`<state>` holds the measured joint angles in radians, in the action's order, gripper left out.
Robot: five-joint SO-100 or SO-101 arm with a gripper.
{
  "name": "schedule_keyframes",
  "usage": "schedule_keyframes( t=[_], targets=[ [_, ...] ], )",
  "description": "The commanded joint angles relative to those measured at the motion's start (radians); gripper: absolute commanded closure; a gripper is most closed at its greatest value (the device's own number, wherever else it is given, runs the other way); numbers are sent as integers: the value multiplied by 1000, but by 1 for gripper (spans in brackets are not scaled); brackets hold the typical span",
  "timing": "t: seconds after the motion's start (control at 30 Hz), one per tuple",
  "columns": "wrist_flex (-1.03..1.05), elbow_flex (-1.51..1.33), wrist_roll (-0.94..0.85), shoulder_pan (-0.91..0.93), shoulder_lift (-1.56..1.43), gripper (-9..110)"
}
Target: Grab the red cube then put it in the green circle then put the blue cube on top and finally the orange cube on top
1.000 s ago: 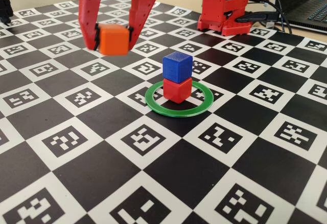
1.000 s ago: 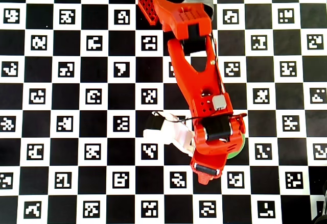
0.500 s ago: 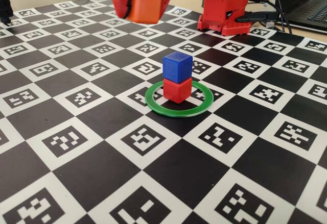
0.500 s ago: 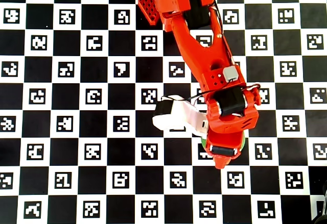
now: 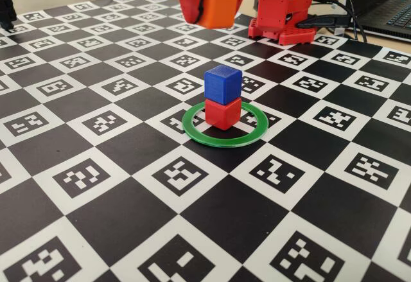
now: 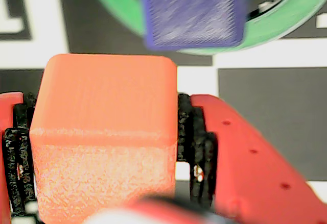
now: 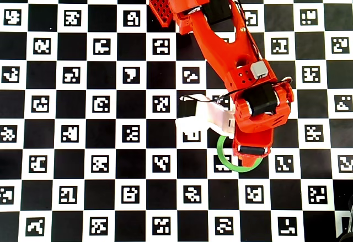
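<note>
In the fixed view, the gripper (image 5: 216, 7) squeezes the orange cube (image 5: 217, 8) up high, behind the blue cube (image 5: 223, 84). The blue cube sits on the red cube (image 5: 223, 113) inside the green circle (image 5: 225, 125).

In the wrist view, the orange cube (image 6: 104, 134) sits tight between black pads (image 6: 194, 142), near the blue cube (image 6: 191, 12).

In the overhead view, the arm (image 7: 231, 65) hides the cubes.

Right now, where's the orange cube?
The orange cube is held between the gripper's fingers, up in the air at the top of the fixed view, behind the blue cube stacked on the red cube.
</note>
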<state>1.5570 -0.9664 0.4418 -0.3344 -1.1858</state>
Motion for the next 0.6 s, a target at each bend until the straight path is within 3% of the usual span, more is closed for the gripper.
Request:
schedule_keyframes(
  t=[0.0, 0.57],
  targets=[
    [-28, -15, 15, -15, -138, 91],
    [-86, -97, -57, -28, -129, 92]
  ],
)
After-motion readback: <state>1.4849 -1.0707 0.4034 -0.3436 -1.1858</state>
